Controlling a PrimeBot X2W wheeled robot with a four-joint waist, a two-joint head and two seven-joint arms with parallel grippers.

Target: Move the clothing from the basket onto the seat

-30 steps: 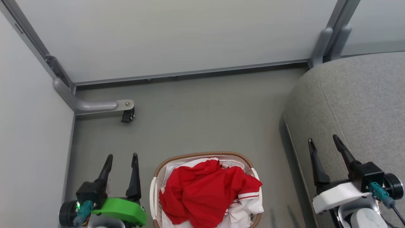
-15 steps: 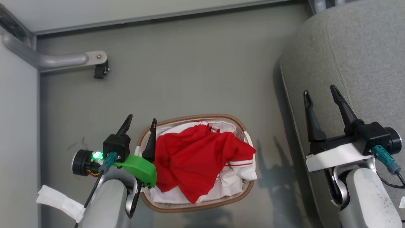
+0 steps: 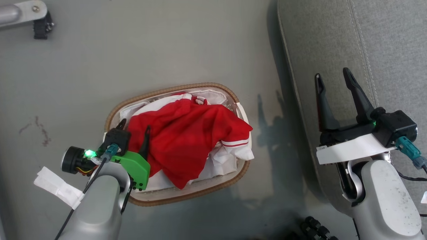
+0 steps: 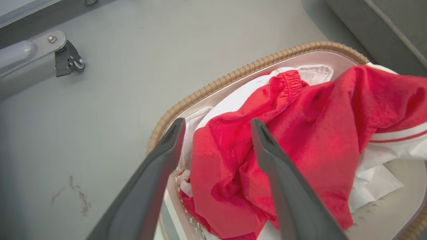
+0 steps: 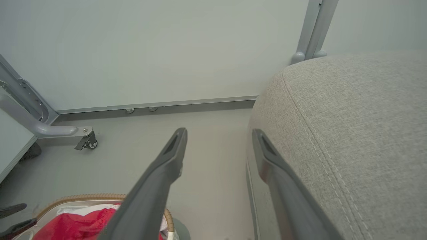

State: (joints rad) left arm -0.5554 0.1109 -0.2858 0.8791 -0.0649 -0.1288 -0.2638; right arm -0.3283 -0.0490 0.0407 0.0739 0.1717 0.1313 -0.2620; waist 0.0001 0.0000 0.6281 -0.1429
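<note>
You see one oval plastic basket (image 3: 213, 188) with a woven brown rim, soft red clothing (image 3: 186, 133) heaped inside, one grey woven seat (image 3: 333, 40) at right, your left gripper (image 3: 135, 124) and right gripper (image 3: 331, 73) both spread wide, gripping nothing.

Red clothing (image 3: 186, 140), brown-rimmed white basket (image 3: 213, 186), grey seat (image 3: 333, 40).

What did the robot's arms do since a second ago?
The view tilted down. The left claw moved in over the basket, open, to the edge of the clothing; nothing grabbed. The right claw stayed open by the seat, and the clothing stayed piled in the basket.
</note>
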